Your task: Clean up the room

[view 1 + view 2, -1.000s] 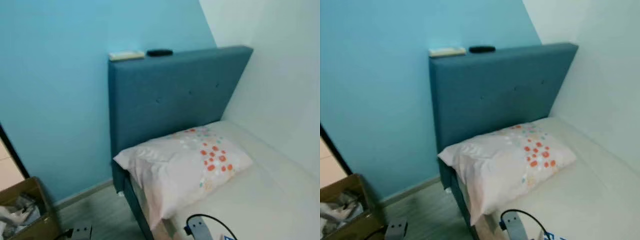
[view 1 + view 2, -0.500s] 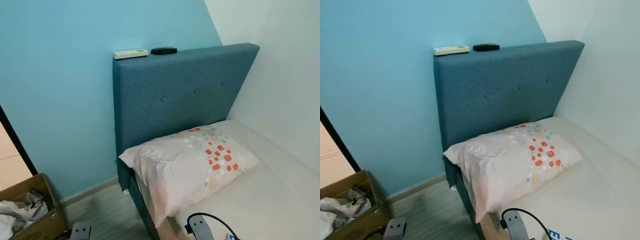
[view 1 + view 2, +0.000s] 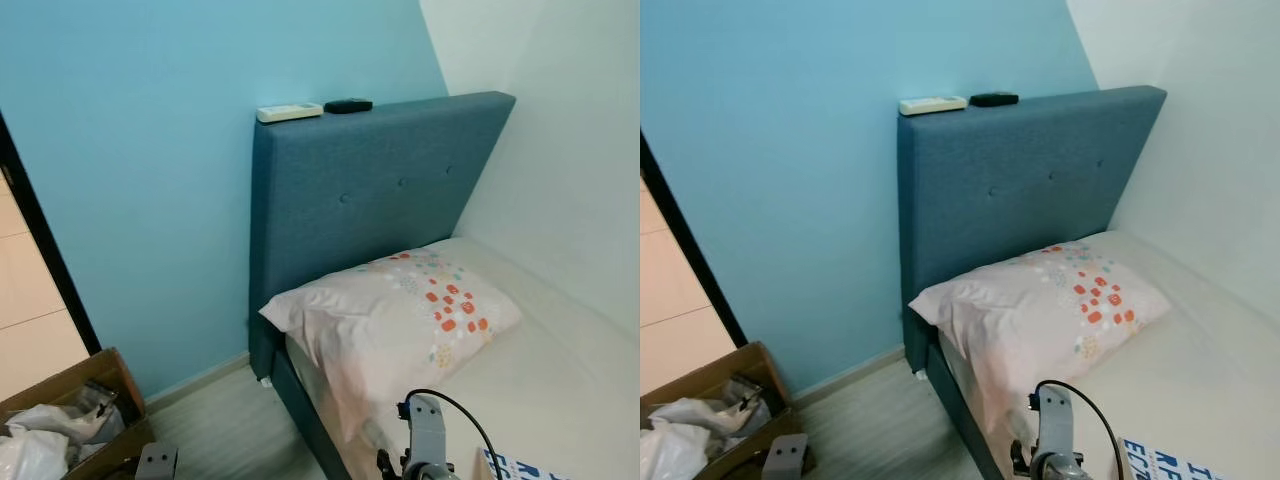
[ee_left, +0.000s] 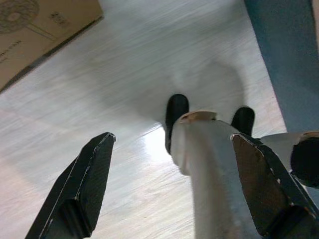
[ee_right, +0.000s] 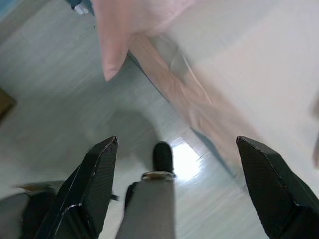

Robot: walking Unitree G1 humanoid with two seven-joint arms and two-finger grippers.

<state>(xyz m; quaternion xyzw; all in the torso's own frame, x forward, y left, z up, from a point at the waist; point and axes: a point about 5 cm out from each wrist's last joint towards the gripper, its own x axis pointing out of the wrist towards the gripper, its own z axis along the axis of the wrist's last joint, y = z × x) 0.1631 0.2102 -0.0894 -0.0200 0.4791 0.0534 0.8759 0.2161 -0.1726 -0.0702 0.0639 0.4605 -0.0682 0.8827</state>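
A pale pillow (image 3: 400, 320) with orange and red spots lies at the head of a bed with a white mattress (image 3: 560, 370). A white remote (image 3: 289, 112) and a black remote (image 3: 348, 105) rest on top of the blue headboard (image 3: 370, 200). A printed item with blue letters (image 3: 1165, 462) lies on the mattress by the frame's bottom edge. My left gripper (image 4: 172, 142) hangs open over the wood floor with nothing in it. Open and holding nothing too, my right gripper (image 5: 178, 145) hangs over the floor beside the bed's edge (image 5: 199, 114).
A cardboard box (image 3: 70, 395) with crumpled white and grey waste stands on the floor at lower left, beside a dark door frame (image 3: 45, 240). A blue wall runs behind the bed, a white wall along its right. Wood floor (image 3: 230, 425) lies between box and bed.
The whole picture has shifted right, so the camera has moved: more of the door frame and box shows at left. My right arm reaches higher into the picture.
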